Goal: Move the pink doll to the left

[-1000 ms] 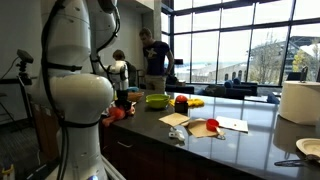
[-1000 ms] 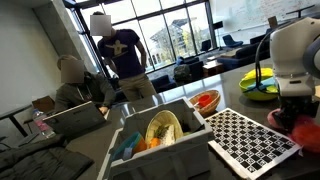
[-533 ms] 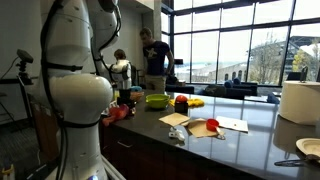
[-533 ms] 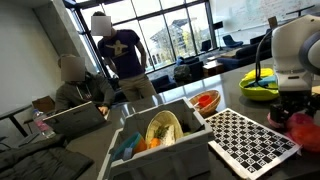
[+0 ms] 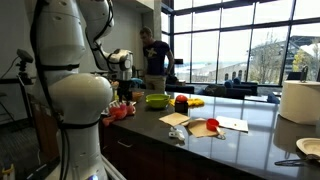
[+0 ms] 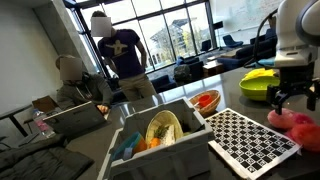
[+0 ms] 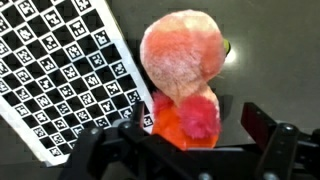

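The pincer [image 6: 289, 96] is hanging just above the desk [image 5: 235, 150] with its two dark fingers [image 7: 268, 138] spread apart, gripping nothing. Under it, the pink doll [image 7: 181, 58] is lying on the dark desk. In the wrist view its pale salmon body is filling the middle of the picture and its reddish-orange part is pointing toward the fingers. From that view the fingers are standing to either side of the orange end, apart from the plush.

The doll is sitting right at the edge of a black-and-white checkered board [image 6: 250, 138]; whether it is overlapping the board I cannot tell. A green bowl [image 6: 257, 86] is resting on the desk beyond the pincer, apart from the doll. In an exterior view the doll [image 5: 117, 112] is showing near the desk's corner, beside the big white arm, with a red cup [image 5: 181, 102] nearer the camera than the bowl. A grey bin [image 6: 160, 163] of odds and ends is standing next to the board.
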You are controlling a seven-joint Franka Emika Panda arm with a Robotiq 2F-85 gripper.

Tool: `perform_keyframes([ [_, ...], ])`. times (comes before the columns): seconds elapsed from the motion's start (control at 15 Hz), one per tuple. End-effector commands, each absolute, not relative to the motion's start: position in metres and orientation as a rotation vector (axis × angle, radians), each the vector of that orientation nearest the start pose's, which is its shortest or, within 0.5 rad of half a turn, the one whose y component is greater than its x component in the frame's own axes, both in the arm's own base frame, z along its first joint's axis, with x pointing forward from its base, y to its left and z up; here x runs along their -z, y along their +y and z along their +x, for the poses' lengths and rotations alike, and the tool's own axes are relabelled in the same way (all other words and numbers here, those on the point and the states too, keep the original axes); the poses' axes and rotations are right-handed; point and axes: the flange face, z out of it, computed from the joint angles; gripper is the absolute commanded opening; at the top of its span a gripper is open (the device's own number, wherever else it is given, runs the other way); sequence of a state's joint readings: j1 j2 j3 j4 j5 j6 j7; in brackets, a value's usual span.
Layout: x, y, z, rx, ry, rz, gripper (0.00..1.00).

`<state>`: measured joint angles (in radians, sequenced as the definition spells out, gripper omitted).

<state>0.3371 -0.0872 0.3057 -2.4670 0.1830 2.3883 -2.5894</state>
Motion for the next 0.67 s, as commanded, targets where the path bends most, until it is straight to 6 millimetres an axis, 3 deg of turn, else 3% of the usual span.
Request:
perform_keyframes([
  [0.0,-0.369,0.241,0.363,-0.202,3.096,0.349,1.0],
  [0.27,-0.392,0.181,0.364,-0.251,2.996,0.667,1.0],
  [0.6,-0.385,0.102,0.363,-0.286,2.87,1.089,1.0],
])
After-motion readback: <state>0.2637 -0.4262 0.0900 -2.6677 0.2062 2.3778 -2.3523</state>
